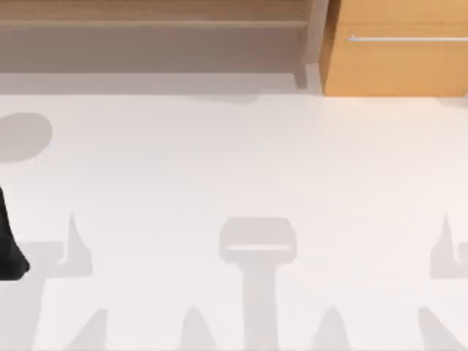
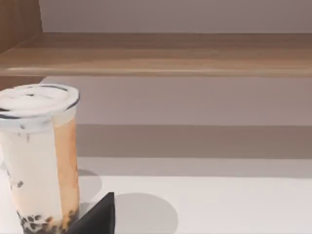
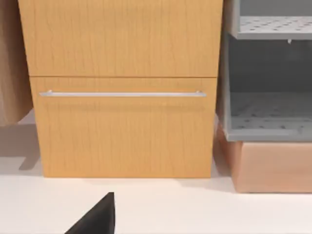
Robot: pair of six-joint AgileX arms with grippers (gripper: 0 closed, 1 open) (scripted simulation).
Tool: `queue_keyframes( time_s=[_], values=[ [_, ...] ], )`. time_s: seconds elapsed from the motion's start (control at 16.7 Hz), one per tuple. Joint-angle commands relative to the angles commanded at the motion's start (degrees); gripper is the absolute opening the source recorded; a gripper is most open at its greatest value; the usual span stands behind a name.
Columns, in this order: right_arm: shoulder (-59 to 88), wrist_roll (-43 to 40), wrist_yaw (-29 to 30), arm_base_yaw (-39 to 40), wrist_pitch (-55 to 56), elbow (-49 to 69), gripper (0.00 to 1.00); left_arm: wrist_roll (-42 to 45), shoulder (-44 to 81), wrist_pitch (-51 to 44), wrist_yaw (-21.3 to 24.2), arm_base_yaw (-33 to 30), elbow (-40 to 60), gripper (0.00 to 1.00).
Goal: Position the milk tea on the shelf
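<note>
1. Table point(image 1: 234, 183), one white top, is spreading across the whole top view, with grey shadows lying on it.
2. One shelf point(image 1: 146, 25), a long light-brown board over a shadowed grey recess, is running along the far edge on the table's left side, ending at one pale upright post point(image 1: 316, 36).
3. One orange-wood cabinet point(image 1: 398, 66) with one thin silver bar handle point(image 1: 406, 38) is standing just beside that post, on the right.
4. One grey rack point(image 3: 270, 83) is sitting beside the cabinet, resting on a pale brown block point(image 3: 273, 165).
5. One milk tea point(image 2: 41, 161), a lidded cup with dark pearls at its bottom, is standing upright on the table before the shelf, not on it.
6. The left gripper point(image 2: 95, 217) is showing one dark fingertip just beside the cup; I cannot tell whether it is open.
7. The right gripper point(image 3: 97, 217) is facing the cabinet; its state is likewise unclear.
</note>
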Motion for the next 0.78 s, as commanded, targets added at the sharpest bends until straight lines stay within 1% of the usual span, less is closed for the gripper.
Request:
queue_keyframes(
  time_s=[0.18,0.36,0.54,0.78],
  values=[
    [0.0,0.0,0.0,0.0,0.0,0.0,1.0,0.1,0.6,0.6,0.3,0.2,0.4,1.0],
    [0.0,0.0,0.0,0.0,0.0,0.0,1.0,0.6,5.9,5.4,2.5,1.4,3.3,1.0],
    [0.0,0.0,0.0,0.0,0.0,0.0,1.0,1.3,16.6,13.7,6.3,3.6,7.7,1.0],
    [0.0,0.0,0.0,0.0,0.0,0.0,1.0,2.3,37.7,28.1,13.1,7.9,14.4,1.0]
  ],
)
